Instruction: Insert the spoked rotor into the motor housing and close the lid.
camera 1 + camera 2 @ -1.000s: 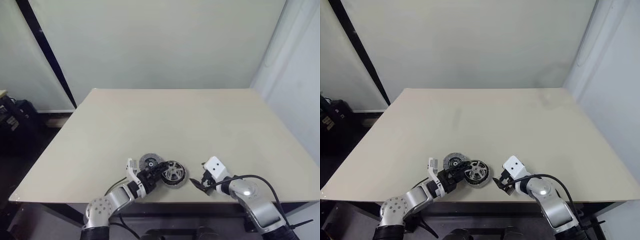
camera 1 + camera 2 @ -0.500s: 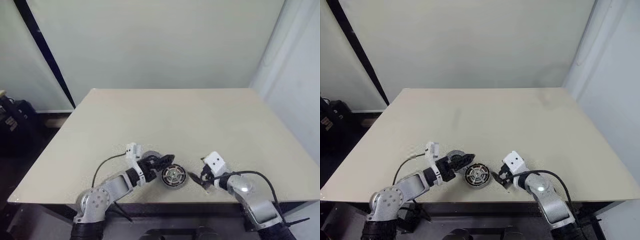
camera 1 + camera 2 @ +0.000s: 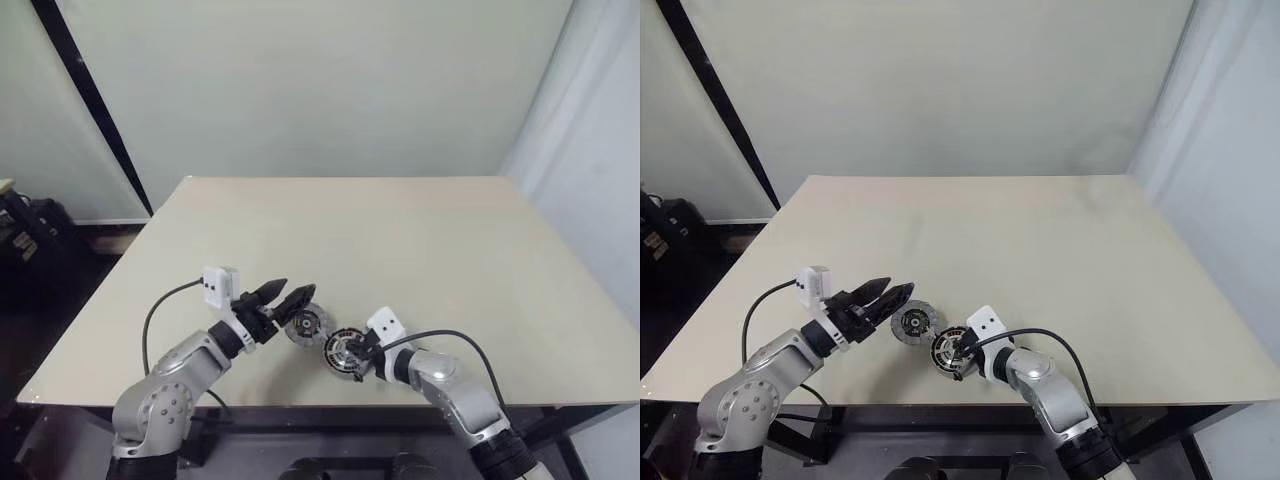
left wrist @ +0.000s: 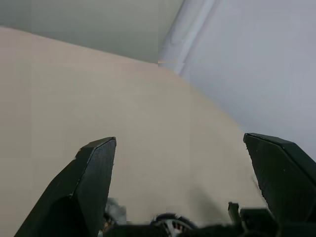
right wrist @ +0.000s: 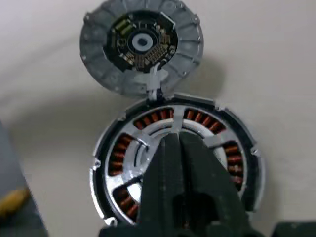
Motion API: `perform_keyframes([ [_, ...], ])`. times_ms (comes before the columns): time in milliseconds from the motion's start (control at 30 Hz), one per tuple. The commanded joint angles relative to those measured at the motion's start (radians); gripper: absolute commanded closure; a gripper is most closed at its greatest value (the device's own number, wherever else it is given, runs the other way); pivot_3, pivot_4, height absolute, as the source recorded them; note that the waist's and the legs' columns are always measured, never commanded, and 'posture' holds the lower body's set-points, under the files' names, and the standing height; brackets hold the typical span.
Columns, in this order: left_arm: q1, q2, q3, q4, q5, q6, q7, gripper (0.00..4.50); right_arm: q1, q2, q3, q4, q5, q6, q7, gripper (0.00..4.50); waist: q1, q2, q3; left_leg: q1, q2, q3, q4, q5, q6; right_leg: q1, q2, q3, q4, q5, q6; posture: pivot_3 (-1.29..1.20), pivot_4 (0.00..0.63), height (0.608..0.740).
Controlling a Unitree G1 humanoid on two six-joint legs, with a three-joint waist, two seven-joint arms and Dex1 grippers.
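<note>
The motor housing (image 5: 118, 157), ringed with copper windings, lies near the table's front edge. The silver spoked rotor (image 5: 134, 142) sits in it, spokes over the windings. My right gripper (image 5: 173, 140) is shut, its tips over the rotor's hub (image 3: 345, 352); contact is unclear. The lid (image 5: 141, 44), a grey disc with a dark round centre, lies flat just beyond the housing and touches its rim (image 3: 303, 325). My left gripper (image 3: 298, 288) hangs open above the table, left of the lid, with nothing between its fingers (image 4: 94, 173).
The beige table (image 3: 380, 240) stretches far behind the parts, with its front edge (image 3: 300, 403) close to the housing. A dark frame bar (image 3: 95, 105) leans against the pale wall at the back left.
My left gripper has let go of the rotor and risen up and to the left, rolling as it went. My right gripper has moved left onto the rotor and shut.
</note>
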Motion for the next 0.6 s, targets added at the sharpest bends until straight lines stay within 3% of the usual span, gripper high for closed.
perform_keyframes([
  [33, 0.006, 0.009, 0.014, -0.056, -0.005, -0.019, -0.015, 0.05, 0.001, -0.01, 0.009, 0.028, -0.031, -0.03, -0.007, 4.46, 0.0, 0.0, 0.0, 0.0, 0.0, 0.0, 0.0, 0.0, 0.0, 0.0, 0.0, 0.0, 0.0, 0.0, 0.0, 0.0, 0.0, 0.74],
  [100, 0.014, 0.014, 0.015, -0.056, 0.0, -0.022, -0.021, 0.05, -0.006, -0.016, -0.006, -0.005, -0.02, -0.029, 0.002, 4.46, 0.0, 0.0, 0.0, 0.0, 0.001, 0.0, 0.0, 0.0, 0.0, 0.0, 0.001, 0.0, 0.001, 0.0, 0.0, 0.0, 0.0, 0.74],
  [200, 0.025, 0.048, 0.011, -0.061, 0.007, -0.012, -0.05, 0.05, -0.037, -0.067, 0.0, -0.102, 0.002, 0.037, 0.074, 3.89, 0.0, 0.001, 0.0, 0.0, 0.001, 0.0, 0.001, 0.0, 0.0, 0.0, 0.001, 0.0, 0.001, 0.0, 0.0, 0.0, 0.0, 0.74],
  [367, 0.036, 0.144, -0.018, -0.075, 0.037, 0.009, -0.111, 0.05, -0.108, -0.174, 0.022, -0.246, -0.013, 0.142, 0.155, 2.17, -0.001, 0.002, 0.002, -0.001, 0.001, 0.0, 0.001, 0.0, 0.0, -0.001, 0.001, 0.0, 0.001, 0.0, 0.0, 0.0, 0.0, 0.74],
  [467, 0.031, 0.162, -0.022, -0.075, 0.051, 0.005, -0.12, 0.69, -0.15, -0.256, 0.064, -0.306, -0.025, 0.206, 0.219, 1.07, -0.001, 0.002, 0.002, -0.001, 0.001, 0.0, 0.0, 0.0, 0.0, -0.001, 0.001, -0.001, 0.001, 0.0, 0.0, 0.0, 0.0, 0.74],
  [533, 0.031, 0.18, -0.027, -0.082, 0.053, 0.018, -0.134, 1.38, -0.175, -0.311, 0.102, -0.34, -0.034, 0.228, 0.267, 0.35, 0.001, 0.002, 0.002, -0.001, 0.001, 0.0, 0.0, 0.0, 0.0, -0.001, 0.0, -0.001, 0.0, 0.0, 0.0, 0.0, 0.0, 0.74],
  [600, 0.036, 0.218, -0.047, -0.09, 0.066, 0.036, -0.16, 2.08, -0.203, -0.364, 0.152, -0.363, -0.057, 0.231, 0.312, 0.33, 0.001, 0.002, 0.002, -0.002, 0.001, -0.001, 0.0, 0.0, 0.0, -0.001, 0.0, -0.002, 0.0, 0.0, 0.0, 0.0, 0.0, 0.74],
])
